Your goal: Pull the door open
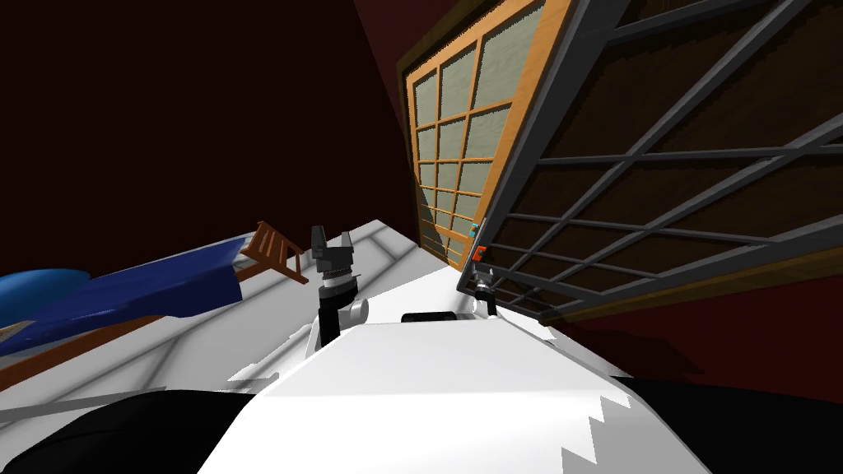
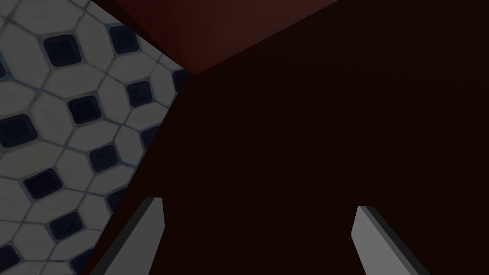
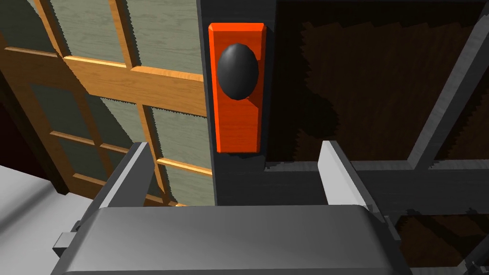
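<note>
A dark grey lattice door (image 1: 533, 123) stands to my right, swung partly away from a wooden lattice panel (image 1: 461, 123) behind it. On its edge stile sits an orange plate (image 3: 237, 124) with a black oval knob (image 3: 237, 71). My right gripper (image 3: 235, 144) is open just below the knob, its fingers (image 3: 136, 167) either side of the stile and touching nothing. In the head view the right gripper (image 1: 484, 278) hangs at the door's edge under the orange plate (image 1: 481, 248). My left gripper (image 1: 332, 239) is raised, open and empty, away from the door.
A blue-covered bed (image 1: 140, 288) and a wooden chair (image 1: 276, 251) stand to the left on the pale floor (image 1: 387, 247). Dark red walls close in around. The wooden lattice panel (image 3: 119, 81) lies close beside the door's stile.
</note>
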